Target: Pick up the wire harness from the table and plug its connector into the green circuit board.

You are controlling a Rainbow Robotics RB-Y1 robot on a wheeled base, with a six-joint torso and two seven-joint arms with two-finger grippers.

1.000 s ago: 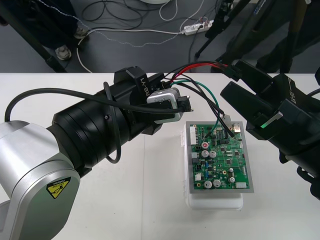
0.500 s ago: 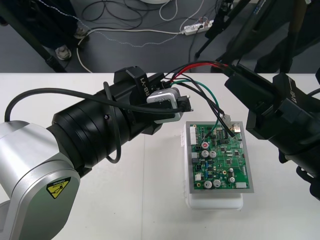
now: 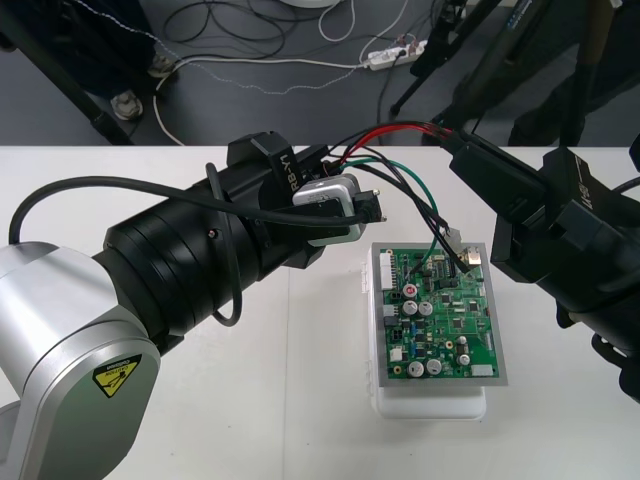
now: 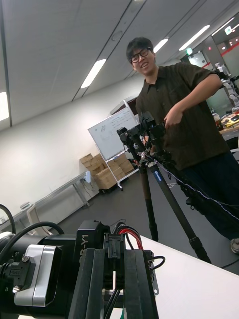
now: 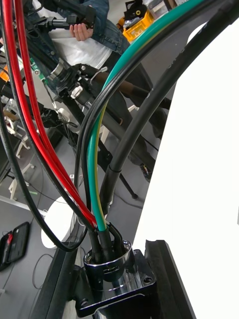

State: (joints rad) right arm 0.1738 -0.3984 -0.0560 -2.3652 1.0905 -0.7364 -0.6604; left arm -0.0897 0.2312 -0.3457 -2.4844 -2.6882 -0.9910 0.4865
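ARMS SHARE THE LOAD: The wire harness (image 3: 386, 133), a bundle of red, green and black leads, arcs above the table (image 3: 290, 400), held by both arms. The left gripper (image 5: 110, 294) has its fingers (image 5: 163, 279) closed on the round metal socket (image 5: 107, 269), whose bright flange sits between them with the leads rising out of it. The right gripper (image 3: 460, 143), just beyond the far right corner of the green circuit board (image 3: 440, 320), is pinched together on the red and black leads at the top of the arc. Green and black leads drop to that corner of the board; whether the plug is seated there cannot be told. The board rests on its white base (image 3: 430, 405).
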